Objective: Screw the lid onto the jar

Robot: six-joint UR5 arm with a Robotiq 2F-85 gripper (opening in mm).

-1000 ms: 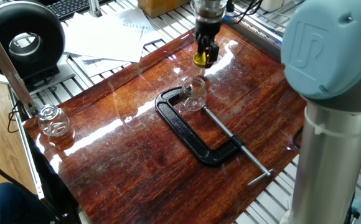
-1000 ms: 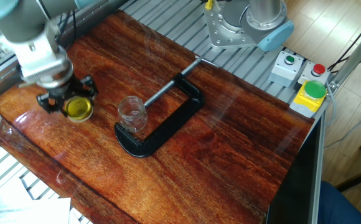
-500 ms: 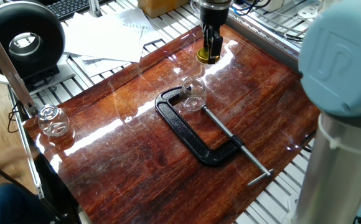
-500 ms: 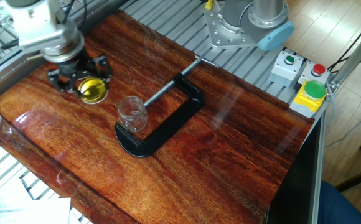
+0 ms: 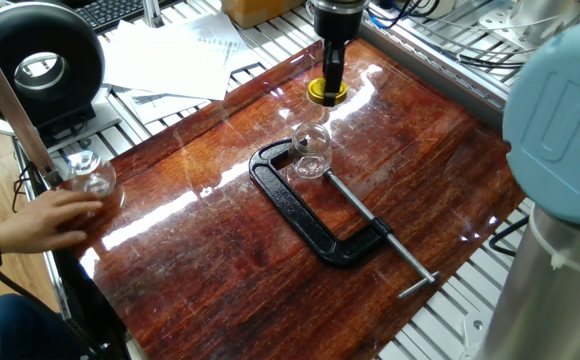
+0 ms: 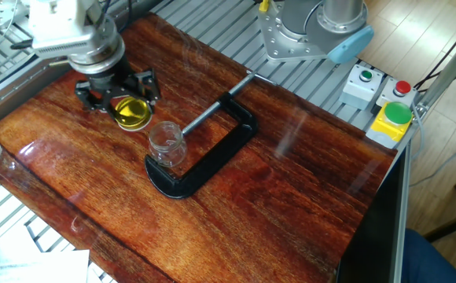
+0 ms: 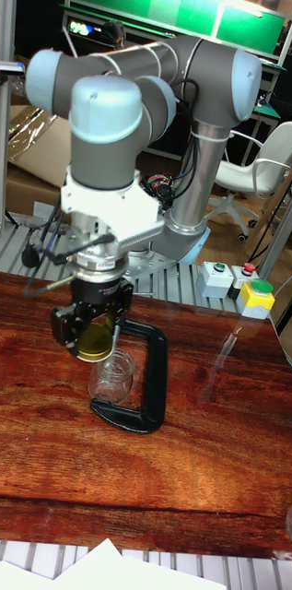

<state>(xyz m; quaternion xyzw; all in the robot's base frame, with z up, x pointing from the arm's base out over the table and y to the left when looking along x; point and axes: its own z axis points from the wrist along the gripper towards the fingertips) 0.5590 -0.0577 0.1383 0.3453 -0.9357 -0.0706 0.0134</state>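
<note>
The yellow lid hangs a little above the table, and my gripper is shut on it from above. In the one fixed view the lid sits under the gripper, behind the jar. The jar is clear glass, stands upright with an open mouth, and is held in a black C-clamp. In the tall fixed view the lid is just above and left of the jar, apart from it.
A second clear jar stands at the table's left edge with a person's hand on it. The clamp's screw rod runs toward the near right. A button box sits off the table. Papers lie behind.
My gripper has carried the lid across the table toward the clamped jar. A person's hand has come in at the left and reached the second jar.
</note>
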